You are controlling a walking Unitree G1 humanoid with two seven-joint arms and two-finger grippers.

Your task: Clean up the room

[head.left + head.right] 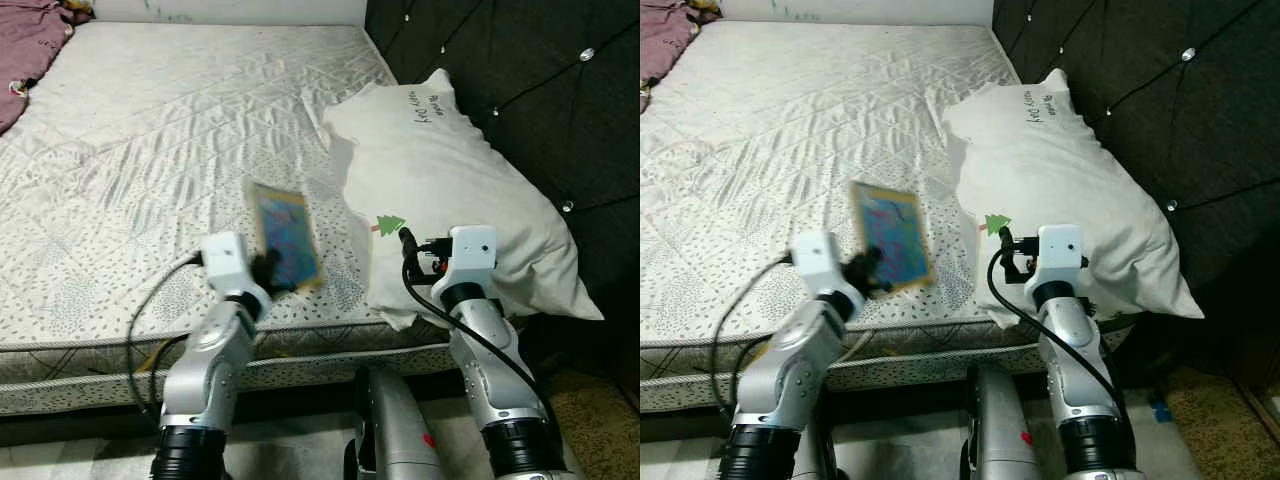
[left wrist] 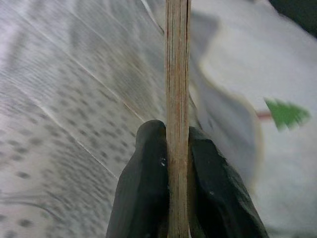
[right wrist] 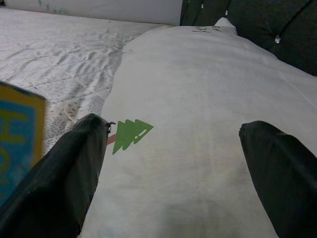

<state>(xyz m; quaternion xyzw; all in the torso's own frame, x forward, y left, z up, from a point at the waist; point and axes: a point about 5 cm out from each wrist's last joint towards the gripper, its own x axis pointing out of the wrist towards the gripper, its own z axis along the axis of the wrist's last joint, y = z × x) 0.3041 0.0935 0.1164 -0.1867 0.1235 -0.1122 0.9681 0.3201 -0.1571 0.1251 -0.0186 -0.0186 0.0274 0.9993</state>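
The book (image 1: 286, 238) is being held up over the mattress (image 1: 150, 150) edge, left gripper (image 2: 173, 148) pinching it. Right gripper (image 3: 173, 163) is hovering spread wide by the pillow (image 1: 450, 170). Looks like the carry-away step; next it needs a proper spot.

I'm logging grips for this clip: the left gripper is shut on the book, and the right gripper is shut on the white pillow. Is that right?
Not quite. The left gripper is shut on the book, as you say, but the right gripper is open. In the right wrist view its two black fingers stand wide apart over the white pillow, holding nothing.
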